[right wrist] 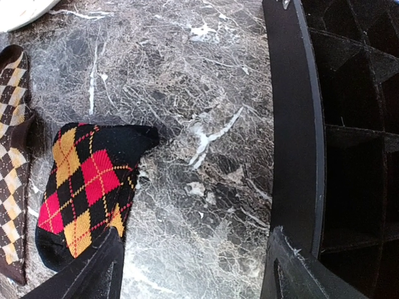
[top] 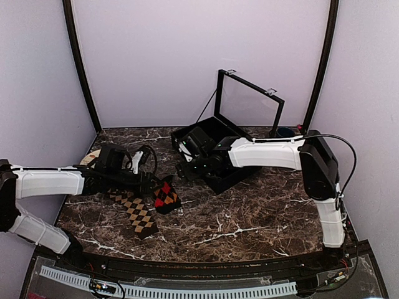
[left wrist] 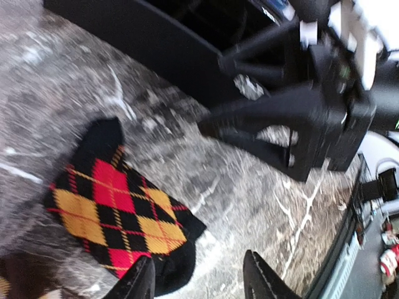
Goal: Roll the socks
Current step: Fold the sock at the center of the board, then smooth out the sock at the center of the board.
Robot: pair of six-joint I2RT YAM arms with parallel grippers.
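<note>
Near the left edge of the worktop [top: 249, 218], the red-and-orange sock [right wrist: 87, 187] lies just beside the tan sock [right wrist: 14, 156]; left fingers [left wrist: 138, 283] and right fingers [right wrist: 93, 274] both spread open, empty

We are reading no words, numbers, brand marks or signs in any of the three views. The red-and-orange sock [right wrist: 87, 187] and the tan sock [right wrist: 14, 156] are showing only their argyle diamonds. The small red-and-white bits [left wrist: 389, 255] at the far right of the left wrist view are coming through too blurred to read.
</note>
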